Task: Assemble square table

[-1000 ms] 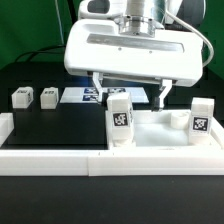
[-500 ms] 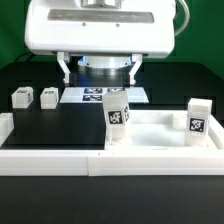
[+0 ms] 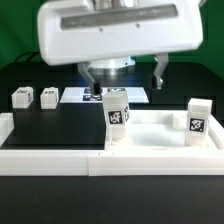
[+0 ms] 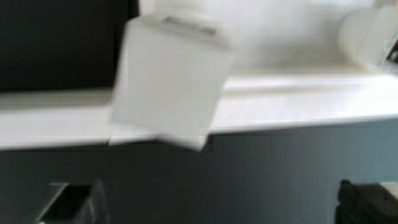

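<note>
The white square table top (image 3: 160,135) lies at the exterior view's right. One white tagged leg (image 3: 118,114) stands upright at its near left corner, and a second leg (image 3: 200,117) stands at its right side. Two loose legs (image 3: 22,97) (image 3: 49,96) sit at the far left. My gripper (image 3: 127,80) hangs open and empty above and behind the corner leg, touching nothing. In the wrist view the corner leg (image 4: 169,85) stands against the top's white wall (image 4: 294,100). My gripper (image 4: 217,205) shows dark fingertips (image 4: 71,200) spread wide, with nothing between them.
The marker board (image 3: 100,96) lies behind the corner leg. A long white border rail (image 3: 50,160) runs along the front edge and up the left side, around a black mat (image 3: 55,125).
The hand rose from around the corner leg, swung to the exterior view's left, then came partway back right and now sits tilted. The two standing legs and the top have shifted slightly left.
</note>
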Motion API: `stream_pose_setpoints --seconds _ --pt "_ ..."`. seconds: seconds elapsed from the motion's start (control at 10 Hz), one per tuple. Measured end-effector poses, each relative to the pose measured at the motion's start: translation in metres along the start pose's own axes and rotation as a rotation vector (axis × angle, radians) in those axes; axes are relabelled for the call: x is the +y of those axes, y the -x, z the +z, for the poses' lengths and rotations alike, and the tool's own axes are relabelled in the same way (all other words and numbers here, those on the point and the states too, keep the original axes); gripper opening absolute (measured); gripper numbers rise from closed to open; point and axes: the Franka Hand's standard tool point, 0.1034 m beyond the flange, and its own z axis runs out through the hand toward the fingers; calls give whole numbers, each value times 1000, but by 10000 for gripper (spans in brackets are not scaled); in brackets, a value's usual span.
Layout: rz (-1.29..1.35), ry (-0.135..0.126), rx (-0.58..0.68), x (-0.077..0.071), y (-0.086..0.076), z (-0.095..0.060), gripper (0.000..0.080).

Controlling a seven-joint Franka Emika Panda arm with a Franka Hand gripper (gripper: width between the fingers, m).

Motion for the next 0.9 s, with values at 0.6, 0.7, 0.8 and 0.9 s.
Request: stream_pose_setpoints --seconds 0.6,0.7,0.8,0.9 --pt "137 -44 0 13 2 1 648" --pt "198 -85 -1 14 3 4 648" --pt "210 -86 5 17 6 10 648" --pt "211 -80 15 18 9 15 648"
